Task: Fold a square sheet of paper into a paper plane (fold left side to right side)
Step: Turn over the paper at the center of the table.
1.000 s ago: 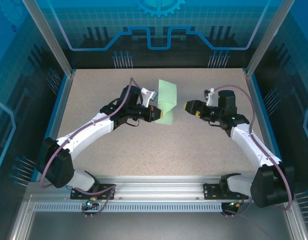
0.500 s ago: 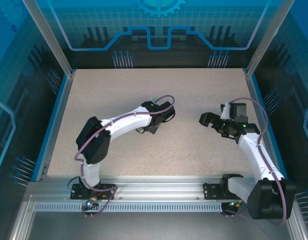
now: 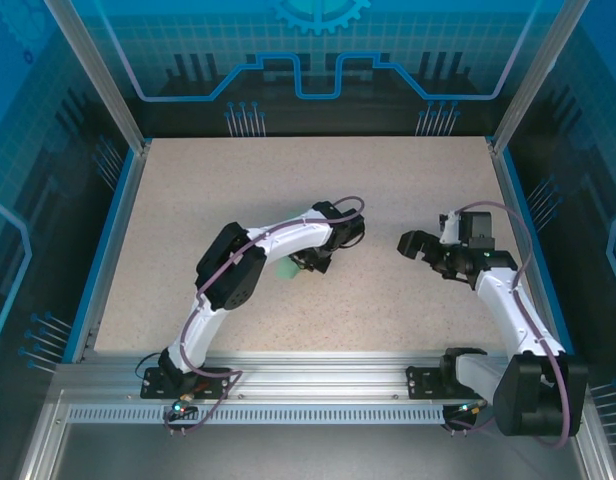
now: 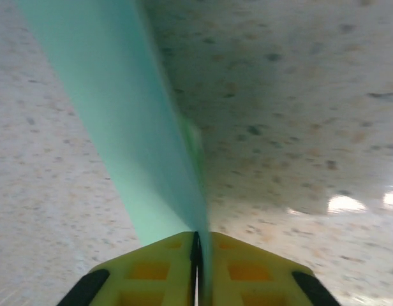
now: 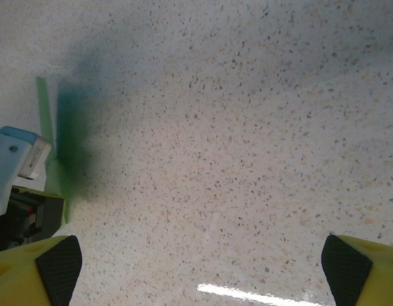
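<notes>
On your left, the left gripper [image 4: 196, 245] has its jaws all but together. It pinches the near edge of the square sheet of paper [image 4: 133, 127], and the pale green sheet runs away from the fingers, low over the speckled surface [image 4: 298, 95]. A tight pinch suits paper this thin, and I judge it is what lets you carry the left side across to the right. From above, the left arm [image 3: 278, 232] curls over its own wrist near the middle of the surface, with a green corner of the sheet [image 3: 285, 270] peeking out beneath it. Further right, apart from the paper, the right gripper [image 3: 408, 243] stands wide with nothing between its pads [image 5: 59, 264]. It faces the sheet, placed, I judge, to steady or press the fold.
</notes>
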You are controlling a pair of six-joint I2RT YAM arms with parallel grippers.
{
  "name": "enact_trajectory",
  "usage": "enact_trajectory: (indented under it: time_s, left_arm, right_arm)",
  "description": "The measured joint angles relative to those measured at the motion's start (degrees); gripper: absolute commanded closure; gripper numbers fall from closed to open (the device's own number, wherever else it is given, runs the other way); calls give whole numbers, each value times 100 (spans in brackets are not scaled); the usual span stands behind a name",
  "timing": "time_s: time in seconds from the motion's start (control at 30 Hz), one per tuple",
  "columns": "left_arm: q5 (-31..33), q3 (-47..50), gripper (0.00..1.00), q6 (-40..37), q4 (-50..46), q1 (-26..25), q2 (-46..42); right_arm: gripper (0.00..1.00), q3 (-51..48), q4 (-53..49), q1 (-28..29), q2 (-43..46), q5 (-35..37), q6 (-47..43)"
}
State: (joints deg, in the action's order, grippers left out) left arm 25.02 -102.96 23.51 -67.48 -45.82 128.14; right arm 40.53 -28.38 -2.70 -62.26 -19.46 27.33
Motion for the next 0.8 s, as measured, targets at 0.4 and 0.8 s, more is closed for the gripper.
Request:
enact_trajectory:
  time_s: [0.4,0.8]
  left_arm:
    - [-1696,-662,58,-271,166,74,402]
    - [-3547,-197,45,-284,1379,577,-140]
  right_arm:
    - [0,-50,120,0,-354,-378,-44]
    - [6,-48,243,131,-994,-669,-68]
